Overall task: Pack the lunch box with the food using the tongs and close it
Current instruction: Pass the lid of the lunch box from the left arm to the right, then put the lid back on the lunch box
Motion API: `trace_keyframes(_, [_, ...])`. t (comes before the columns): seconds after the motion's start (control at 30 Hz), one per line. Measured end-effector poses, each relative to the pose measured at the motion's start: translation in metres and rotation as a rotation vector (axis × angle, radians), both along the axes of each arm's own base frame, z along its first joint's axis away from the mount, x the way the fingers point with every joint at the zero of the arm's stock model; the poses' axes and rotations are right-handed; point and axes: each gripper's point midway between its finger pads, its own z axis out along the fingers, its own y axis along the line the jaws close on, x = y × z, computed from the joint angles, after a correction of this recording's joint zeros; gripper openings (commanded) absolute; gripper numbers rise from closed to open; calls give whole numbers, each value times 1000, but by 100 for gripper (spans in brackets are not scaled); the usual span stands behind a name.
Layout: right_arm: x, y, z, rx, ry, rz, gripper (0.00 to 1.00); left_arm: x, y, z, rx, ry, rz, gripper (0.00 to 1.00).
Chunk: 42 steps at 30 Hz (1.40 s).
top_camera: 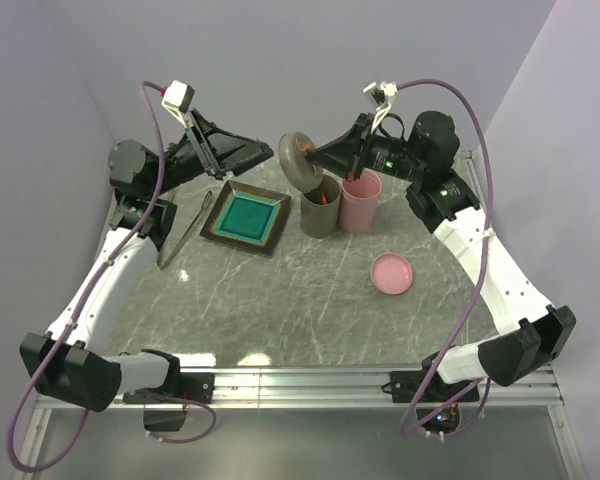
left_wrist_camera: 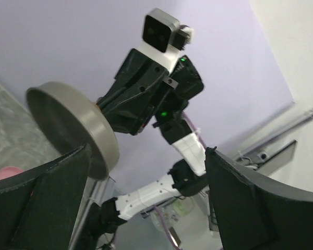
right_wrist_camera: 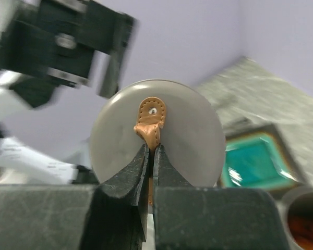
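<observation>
Tongs [top_camera: 187,228]: one pair, lying flat on the table [top_camera: 280,310], just left of the square plate [top_camera: 246,217]. Neither gripper touching them.
Tongs axis: long axis slanting from near left to far right, roughly along the plate's left edge. Which end is the joined one is too small to tell.
Cups: two, standing upright and side by side at the far middle, grey cup [top_camera: 320,205] on the left and pink cup [top_camera: 360,200] on the right, both with open mouths.
Lids: two. Grey lid [right_wrist_camera: 193,135] up in the air and turned on edge, pink lid [top_camera: 392,272] flat on the table, near side of the pink cup and apart from it.
Food: orange-red chunks [top_camera: 325,197] down inside the grey cup, number not countable from here. Also glimpsed at the bottom right corner of the right wrist view.
Plate: one, dark rim, teal centre, left of the grey cup.
Right gripper [right_wrist_camera: 150,148]: jaws pinched tight on the tan tab [right_wrist_camera: 150,122] at the middle of the grey lid, carrying the lid above the grey cup's far-left rim. Contact between lid and cup not clear.
Left gripper [left_wrist_camera: 148,156]: fingers spread wide with nothing between them, raised above the table's far left and pointing toward the grey lid.
</observation>
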Motion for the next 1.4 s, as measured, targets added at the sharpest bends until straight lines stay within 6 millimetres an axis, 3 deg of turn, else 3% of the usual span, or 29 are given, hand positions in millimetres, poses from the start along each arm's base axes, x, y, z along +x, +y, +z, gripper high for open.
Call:
trace_keyframes(0.23, [26, -21, -9, -202, -57, -164, 0, 15, 17, -22, 189, -119, 202, 96])
trace_keyframes(0.3, [41, -25, -1, -262, -96, -210, 0, 21, 22, -28, 250, -147, 263, 96])
trace_keyframes(0.4, [68, -29, -8, -357, -107, -268, 0, 30, 32, -42, 354, -185, 347, 96])
trace_keyframes(0.5, [93, -34, -37, -470, -73, -313, 0, 35, 42, -59, 452, -203, 413, 98])
trace_keyframes(0.7, [131, -41, -125, -712, 69, -326, 0, 35, 56, -78, 560, -238, 475, 98])
trace_keyframes(0.83, [137, -43, -171, -809, 159, -295, 0, 33, 58, -87, 591, -248, 478, 98])
trace_keyframes(0.97, [139, -44, -192, -854, 198, -280, 0, 34, 59, -96, 610, -236, 471, 98])
trace_keyframes(1.4, [143, -44, -196, -863, 197, -285, 0, 34, 59, -99, 616, -232, 467, 99])
